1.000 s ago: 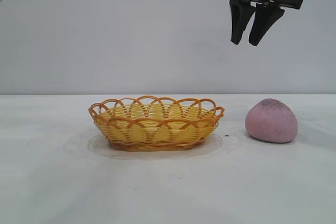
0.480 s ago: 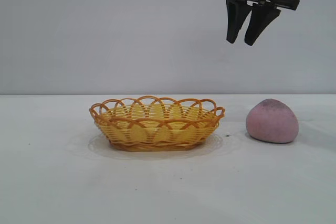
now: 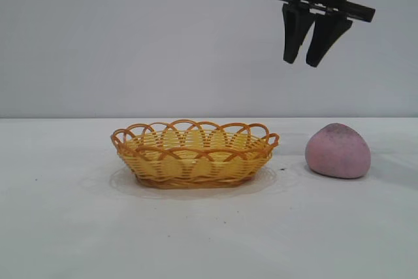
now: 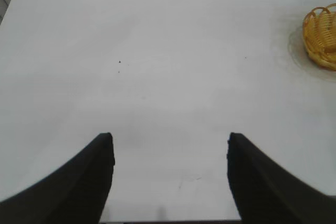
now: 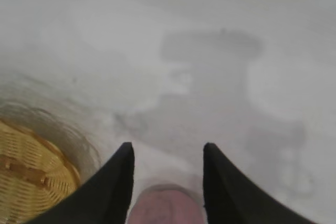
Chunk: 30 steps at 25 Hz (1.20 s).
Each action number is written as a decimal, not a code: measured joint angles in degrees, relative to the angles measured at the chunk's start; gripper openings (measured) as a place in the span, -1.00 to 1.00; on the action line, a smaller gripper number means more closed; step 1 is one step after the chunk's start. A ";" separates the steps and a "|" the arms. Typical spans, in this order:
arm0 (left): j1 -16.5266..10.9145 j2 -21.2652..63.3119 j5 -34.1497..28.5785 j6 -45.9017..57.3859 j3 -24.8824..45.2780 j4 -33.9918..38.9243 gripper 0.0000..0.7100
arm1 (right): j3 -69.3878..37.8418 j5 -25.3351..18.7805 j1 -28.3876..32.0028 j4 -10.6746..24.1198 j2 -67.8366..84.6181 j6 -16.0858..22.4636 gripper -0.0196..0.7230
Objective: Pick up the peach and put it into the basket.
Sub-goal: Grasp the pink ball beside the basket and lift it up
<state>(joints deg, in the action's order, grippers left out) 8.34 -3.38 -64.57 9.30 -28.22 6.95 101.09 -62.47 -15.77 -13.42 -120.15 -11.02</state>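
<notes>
The pink-mauve peach (image 3: 337,151) rests on the white table at the right; it also shows in the right wrist view (image 5: 165,207) between the fingers, far below them. The yellow wicker basket (image 3: 194,152) sits at the table's middle, empty, and shows in the right wrist view (image 5: 31,179) and the left wrist view (image 4: 321,36). My right gripper (image 3: 305,60) hangs high above the table, between basket and peach, a little left of the peach, open and empty. My left gripper (image 4: 170,140) is open and empty over bare table, out of the exterior view.
The white table (image 3: 209,240) runs the full width, with a plain grey wall behind. Small dark specks (image 4: 119,62) lie on the surface.
The right gripper rose and shifted slightly left, then came back slightly right and down. The peach and the basket have not moved.
</notes>
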 joint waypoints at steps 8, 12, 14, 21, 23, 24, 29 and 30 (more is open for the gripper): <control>0.00 0.00 0.10 -0.47 0.00 -0.42 0.13 | -6.29 -0.20 0.00 0.10 0.00 0.00 -0.12; 0.00 0.00 0.10 -0.47 0.00 -0.55 0.13 | -6.41 -2.67 0.00 0.35 0.00 0.00 -0.12; 0.00 0.00 0.10 -0.47 0.00 -0.82 0.13 | -7.16 -3.99 0.00 0.45 0.00 0.00 -0.12; 0.00 0.00 0.10 -0.52 0.00 -1.15 0.13 | -16.98 -2.10 0.00 1.10 0.00 -0.39 -0.26; 0.00 0.00 0.10 -0.52 0.00 -1.15 0.13 | -19.29 0.53 0.00 1.10 0.14 -1.59 -0.59; 0.00 0.00 0.10 -0.52 0.00 -1.15 0.13 | -19.77 1.54 -0.11 1.10 0.71 -2.02 -0.72; 0.00 0.00 0.10 -0.52 0.00 -1.15 0.13 | -19.25 6.72 -4.60 1.10 8.01 -2.95 -0.95; 0.00 0.00 0.10 -0.52 0.00 -1.15 0.13 | -18.33 7.51 -5.87 0.99 9.80 -3.10 -0.95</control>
<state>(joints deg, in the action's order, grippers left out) 8.34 -3.38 -64.47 8.77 -28.22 5.80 82.76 -54.96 -21.64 -12.43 -110.35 -14.11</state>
